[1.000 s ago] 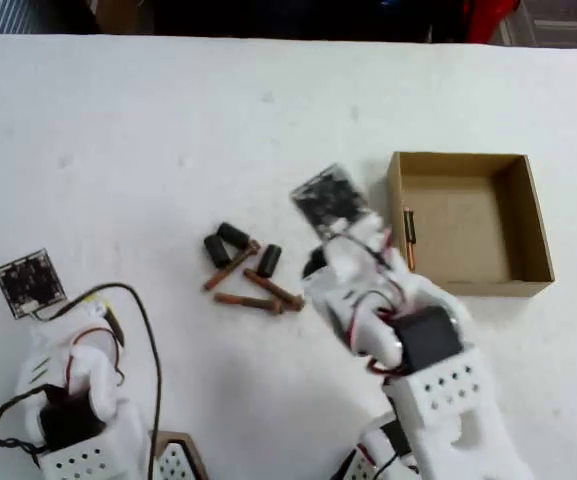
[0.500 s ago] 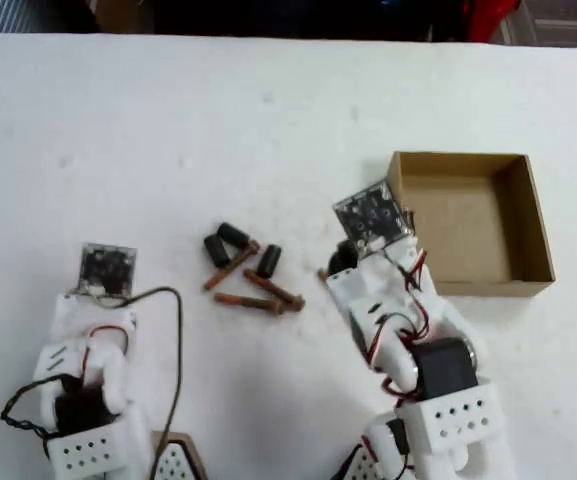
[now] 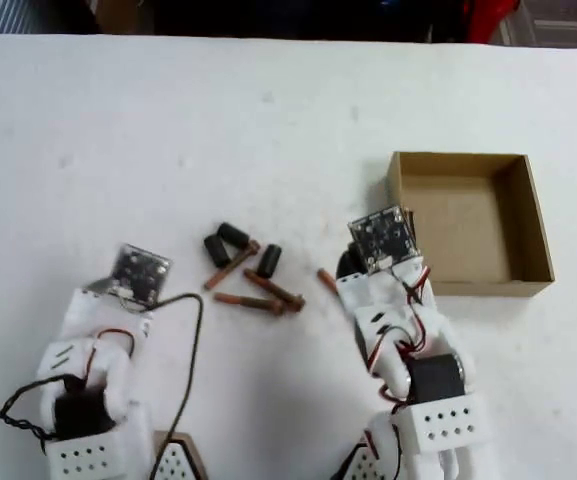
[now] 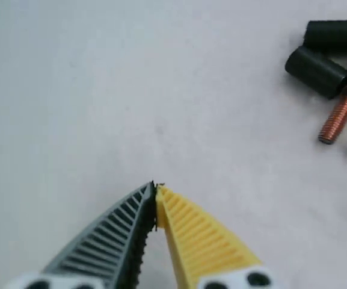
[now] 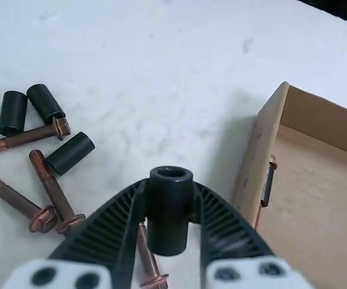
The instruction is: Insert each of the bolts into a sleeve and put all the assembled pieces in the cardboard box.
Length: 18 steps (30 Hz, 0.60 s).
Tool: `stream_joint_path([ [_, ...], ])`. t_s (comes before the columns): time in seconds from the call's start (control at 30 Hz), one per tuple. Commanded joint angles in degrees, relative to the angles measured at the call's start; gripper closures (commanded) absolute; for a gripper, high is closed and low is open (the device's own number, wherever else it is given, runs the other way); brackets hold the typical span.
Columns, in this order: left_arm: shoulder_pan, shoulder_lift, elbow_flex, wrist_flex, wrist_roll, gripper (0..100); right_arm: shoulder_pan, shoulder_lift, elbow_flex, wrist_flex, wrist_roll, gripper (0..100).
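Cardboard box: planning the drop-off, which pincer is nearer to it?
Right. The right pincer, gripping a sleeve, sits just outside the cardboard box; the left pincer is beyond the loose bolts.

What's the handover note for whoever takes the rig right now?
Left gripper: shut, empty, over bare table.
Right gripper: shut on a black sleeve, held upright, near the cardboard box.
Loose on the table: three sleeves, four bolts.
Done: one piece in the box, seemingly sleeved.
Left: sleeve the four bolts, box them all.
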Motion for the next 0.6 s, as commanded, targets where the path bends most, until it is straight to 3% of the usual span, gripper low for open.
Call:
stream_joint_path([
  [0.0, 3.1, -0.5, -7.0, 2.5, -3.7, 98, 0.6, -3.2, 1.5, -2.5, -0.4, 98.1],
  [0.17, 3.1, -0.3, -12.3, 3.0, -7.5, 98, 0.7, -8.3, 3.4, -2.2, -3.5, 98.1],
  [0.57, 5.4, 1.4, -17.1, 6.1, -7.7, 98, 5.1, -26.8, 13.5, -2.1, -6.0, 98.1],
])
